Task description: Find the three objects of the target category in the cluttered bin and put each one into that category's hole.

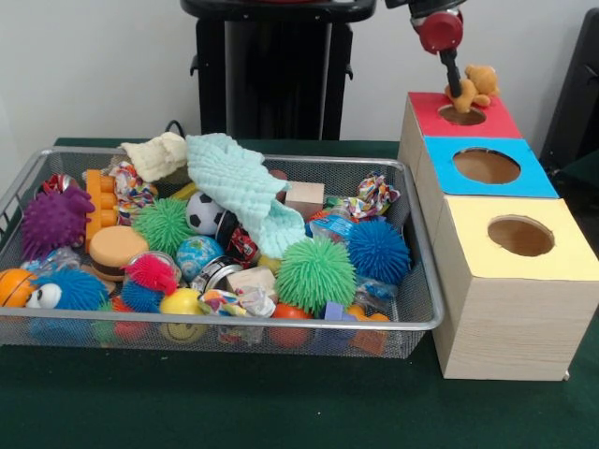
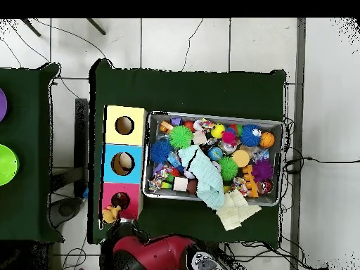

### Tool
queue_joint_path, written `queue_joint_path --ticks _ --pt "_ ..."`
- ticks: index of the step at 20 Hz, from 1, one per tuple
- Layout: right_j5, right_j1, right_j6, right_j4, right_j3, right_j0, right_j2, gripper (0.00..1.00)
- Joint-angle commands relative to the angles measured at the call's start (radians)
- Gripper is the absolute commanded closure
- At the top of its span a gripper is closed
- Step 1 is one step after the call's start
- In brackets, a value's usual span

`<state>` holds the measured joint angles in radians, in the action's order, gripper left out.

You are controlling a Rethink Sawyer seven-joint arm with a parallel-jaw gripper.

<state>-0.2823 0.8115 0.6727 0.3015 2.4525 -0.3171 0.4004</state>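
1. Above the red hole (image 1: pixel 461 115) of the box with three holes (image 1: pixel 510 243), the gripper (image 1: pixel 460 95) hangs with its black fingers pinched on a small tan plush toy (image 1: pixel 478 86).
2. That toy sits at the hole's far rim, partly over the opening and not yet inside it; the overhead view shows it at the red end of the box (image 2: pixel 111 213).
3. By my reading, the step in hand is the drop: one object of the target category is at its hole.
4. Next the toy must be centred over the opening, then let go so it falls clear of the rim.
5. Beside the box, the wire bin (image 1: pixel 421 323) is crowded with spiky balls, blocks and a pale green cloth (image 1: pixel 245 187), so more searching likely follows.
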Motion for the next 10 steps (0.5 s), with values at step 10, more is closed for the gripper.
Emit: queue_joint_path --ticks 10 --pt "0.37 -0.005 0.126 -0.057 -0.355 0.096 -0.181 1.0"
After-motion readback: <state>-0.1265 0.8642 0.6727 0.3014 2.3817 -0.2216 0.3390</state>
